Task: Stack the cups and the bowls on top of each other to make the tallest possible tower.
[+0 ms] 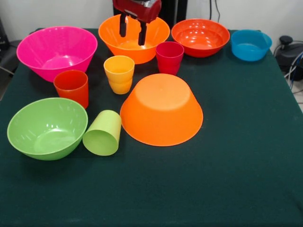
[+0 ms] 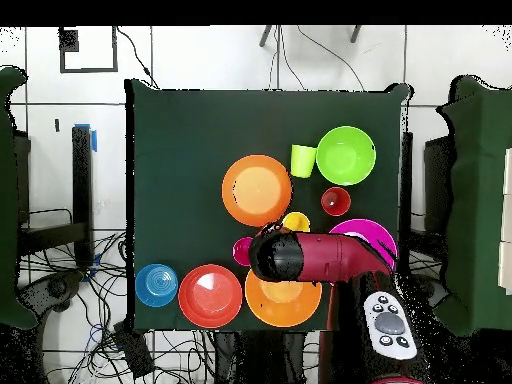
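while nothing is stacked yet, the gripper (image 1: 132, 34) hangs at the top centre of the front view with its two black fingers apart and empty.

at lower left sits the round lime green plastic bowl (image 1: 47, 127), with the lime green plastic cup (image 1: 103, 133) on its side touching or just beside it; right of that, mid-frame, a large flared orange bowl (image 1: 162, 109) lies upside down. behind come the upright red-orange cup (image 1: 72, 87), yellow-orange cup (image 1: 119, 74) and magenta-red cup (image 1: 169, 57). along the top stand the large flared pink bowl (image 1: 57, 51), a second large orange bowl (image 1: 134, 39) under the gripper, the round red-orange bowl (image 1: 200, 37) and the small blue bowl (image 1: 251, 44), all on the dark green table (image 1: 236, 165).
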{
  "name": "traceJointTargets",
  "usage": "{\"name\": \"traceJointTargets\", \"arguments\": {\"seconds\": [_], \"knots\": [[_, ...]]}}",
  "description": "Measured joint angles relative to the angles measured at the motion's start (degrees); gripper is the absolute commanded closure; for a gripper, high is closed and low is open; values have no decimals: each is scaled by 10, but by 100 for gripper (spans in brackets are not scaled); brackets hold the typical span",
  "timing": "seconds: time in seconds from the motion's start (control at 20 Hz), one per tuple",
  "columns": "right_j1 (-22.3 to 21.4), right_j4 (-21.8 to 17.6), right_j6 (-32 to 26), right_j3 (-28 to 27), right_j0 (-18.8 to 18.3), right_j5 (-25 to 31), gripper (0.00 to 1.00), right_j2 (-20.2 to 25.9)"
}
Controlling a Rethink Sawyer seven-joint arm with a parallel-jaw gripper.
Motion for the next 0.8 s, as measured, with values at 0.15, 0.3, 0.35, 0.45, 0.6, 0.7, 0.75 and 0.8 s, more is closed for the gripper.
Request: {"name": "traceJointTargets", "arguments": {"seconds": [0.15, 0.3, 0.35, 0.45, 0.6, 0.7, 0.75, 0.8], "knots": [[-1, 18, 11, 2, 22, -10, 0, -25], [-2, 36, 19, 6, 37, -17, 0, -41], [-2, 39, 20, 6, 40, -19, 0, -45], [-3, 56, 26, 10, 54, -27, 0, -61], [-3, 73, 32, 12, 69, -36, 0, -76], [-2, 85, 36, 13, 79, -40, 0, -86], [-2, 90, 37, 13, 83, -42, 0, -90], [-1, 101, 40, 13, 92, -46, 0, -98]]}}
